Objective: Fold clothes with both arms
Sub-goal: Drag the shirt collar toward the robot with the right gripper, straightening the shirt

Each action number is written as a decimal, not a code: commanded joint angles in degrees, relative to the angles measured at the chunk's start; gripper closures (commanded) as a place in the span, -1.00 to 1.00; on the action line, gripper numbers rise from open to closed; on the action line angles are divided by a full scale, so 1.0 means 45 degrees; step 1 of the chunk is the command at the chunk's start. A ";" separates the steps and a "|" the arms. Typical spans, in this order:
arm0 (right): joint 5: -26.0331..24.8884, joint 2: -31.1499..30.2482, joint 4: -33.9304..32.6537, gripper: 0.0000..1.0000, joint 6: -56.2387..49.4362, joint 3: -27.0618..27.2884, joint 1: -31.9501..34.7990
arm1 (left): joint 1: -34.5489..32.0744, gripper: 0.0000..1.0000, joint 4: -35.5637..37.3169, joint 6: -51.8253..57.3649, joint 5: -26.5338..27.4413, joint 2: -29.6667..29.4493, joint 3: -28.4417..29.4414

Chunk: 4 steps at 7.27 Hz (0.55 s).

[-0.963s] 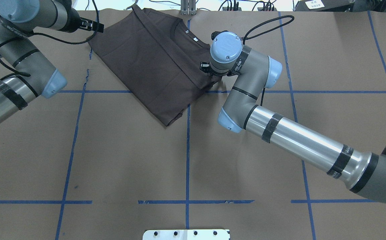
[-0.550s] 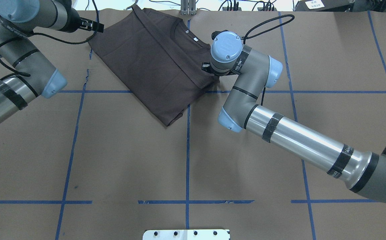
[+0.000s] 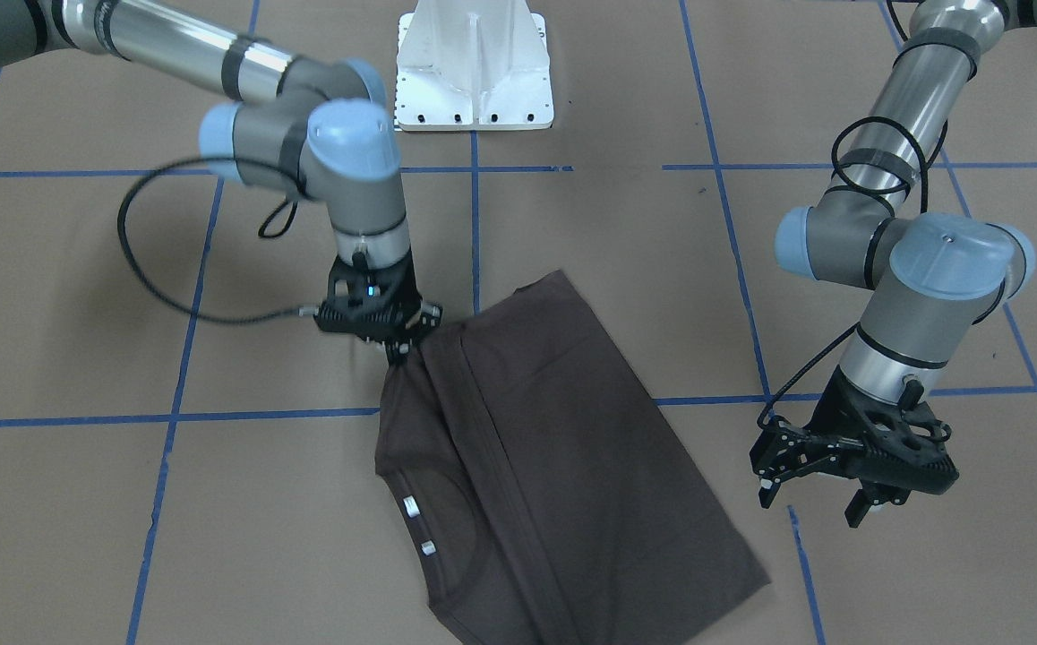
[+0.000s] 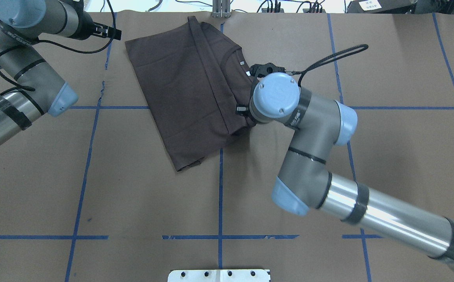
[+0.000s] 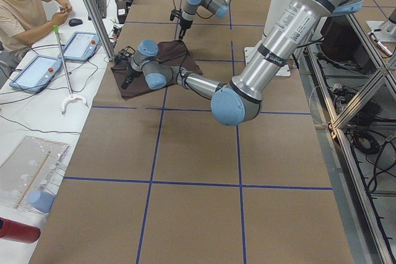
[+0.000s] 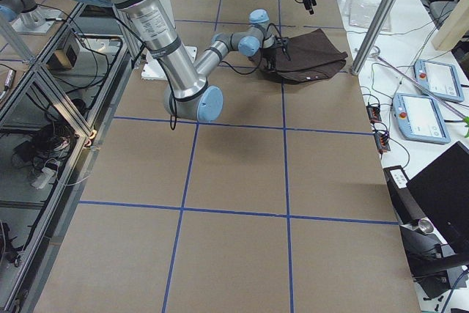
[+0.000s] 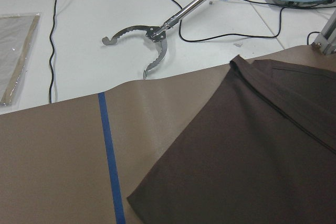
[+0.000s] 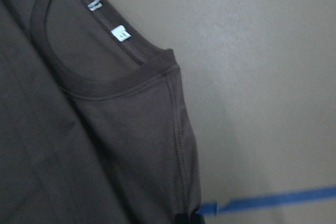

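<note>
The counter [image 4: 133, 196] is papered brown and gridded with blue tape [image 4: 220, 188]. The shirt [image 4: 180, 90] lies on its far half, beyond the near cross-line and straddling the centre line.

My right arm [image 4: 368, 213] reaches in across the middle to the shirt's right edge. The left arm [image 4: 15, 78] comes in along the far left side.

The shirt is dark brown and already doubled over lengthwise, with a raised fold running down it. Its long axis runs from the far edge back toward me, the near end leaning to my right. It lies mostly flat, and one near corner pokes out at the bottom.

The right fingers [image 3: 396, 348] are clenched on the shoulder edge just beside the collar [image 8: 105, 85]. The cloth tents up a little into them, so I take it they are grasping the shirt, though the pinch itself is small in the front view. The shirt spreads away from them toward my left.

The left fingers [image 3: 859, 512] are released and spread, hanging above the counter just off the shirt's far left corner, apart from the cloth. So the right arm has the shirt. I judge the left must come down onto that opposite corner before any two-handed fold.

Two small white labels [image 8: 121, 33] sit inside the neck.
</note>
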 commanded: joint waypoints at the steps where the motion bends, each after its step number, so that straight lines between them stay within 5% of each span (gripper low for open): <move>1: -0.2320 -0.1862 -0.2185 1.00 0.1641 0.4012 -0.2942 | 0.0014 -1.00 0.0068 0.0005 -0.0078 -0.0034 -0.0034; 4: -0.3993 -0.2529 -0.2896 1.00 0.2803 0.4494 -0.4831 | 0.0014 -1.00 0.0107 -0.0034 -0.0330 -0.0034 -0.0228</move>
